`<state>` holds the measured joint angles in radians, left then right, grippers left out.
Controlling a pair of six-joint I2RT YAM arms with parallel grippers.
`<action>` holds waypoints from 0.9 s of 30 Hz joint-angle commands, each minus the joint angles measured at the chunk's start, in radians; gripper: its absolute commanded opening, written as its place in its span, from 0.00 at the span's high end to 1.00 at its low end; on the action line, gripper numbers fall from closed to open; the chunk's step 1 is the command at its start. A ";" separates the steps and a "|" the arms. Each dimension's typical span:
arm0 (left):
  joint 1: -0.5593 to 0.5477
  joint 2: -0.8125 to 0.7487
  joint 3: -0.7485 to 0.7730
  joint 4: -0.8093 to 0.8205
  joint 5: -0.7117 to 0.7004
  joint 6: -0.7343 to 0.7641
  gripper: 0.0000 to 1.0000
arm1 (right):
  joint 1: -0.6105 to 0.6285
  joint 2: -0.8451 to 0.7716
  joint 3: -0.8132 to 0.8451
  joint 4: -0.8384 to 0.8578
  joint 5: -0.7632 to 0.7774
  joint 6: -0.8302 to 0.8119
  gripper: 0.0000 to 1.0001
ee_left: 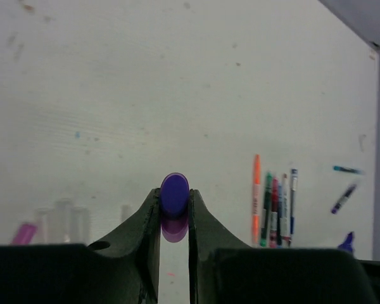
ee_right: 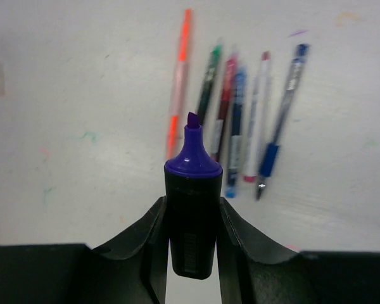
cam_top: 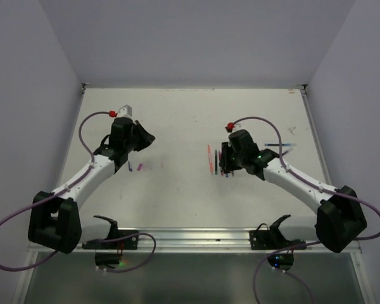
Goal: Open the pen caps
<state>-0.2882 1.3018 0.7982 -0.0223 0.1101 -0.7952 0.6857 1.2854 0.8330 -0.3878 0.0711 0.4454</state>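
My left gripper (ee_left: 175, 201) is shut on a purple pen cap (ee_left: 175, 193), held end-on above the table. It sits at the left in the top view (cam_top: 139, 137). My right gripper (ee_right: 192, 212) is shut on a black marker body (ee_right: 191, 221) whose purple tip (ee_right: 193, 136) is bare and uncapped. This gripper is right of centre in the top view (cam_top: 227, 158). Loose caps lie on the table: a pink one (ee_left: 24, 233) and whitish ones (ee_left: 64, 212), also faintly visible from above (cam_top: 142, 166).
A row of several pens (ee_right: 237, 114), orange, green, red, blue and white, lies side by side under the right gripper, and shows from above too (cam_top: 214, 159). Two more pens (ee_left: 344, 196) lie apart near the table's right edge (cam_top: 280, 147). Walls enclose the table.
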 commanded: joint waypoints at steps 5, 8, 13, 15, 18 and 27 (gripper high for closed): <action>0.055 -0.032 -0.036 -0.343 -0.458 0.198 1.00 | -0.257 0.104 0.086 -0.033 0.030 -0.137 1.00; 0.095 0.016 -0.057 -0.364 -0.516 0.185 1.00 | -0.314 0.135 0.075 0.000 0.003 -0.142 1.00; 0.123 0.063 -0.113 -0.311 -0.540 0.160 1.00 | -0.377 0.183 0.055 0.029 -0.011 -0.152 1.00; 0.124 0.073 -0.119 -0.301 -0.552 0.149 1.00 | -0.385 0.199 0.048 0.046 -0.023 -0.146 1.00; 0.127 0.094 -0.125 -0.281 -0.541 0.151 1.00 | -0.387 0.232 0.037 0.069 -0.046 -0.148 0.98; 0.129 0.152 -0.149 -0.206 -0.461 0.139 0.96 | -0.388 0.307 0.041 0.109 -0.068 -0.143 0.92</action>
<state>-0.1696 1.4376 0.6682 -0.2886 -0.3634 -0.6426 0.3000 1.5848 0.8711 -0.3275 0.0238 0.3126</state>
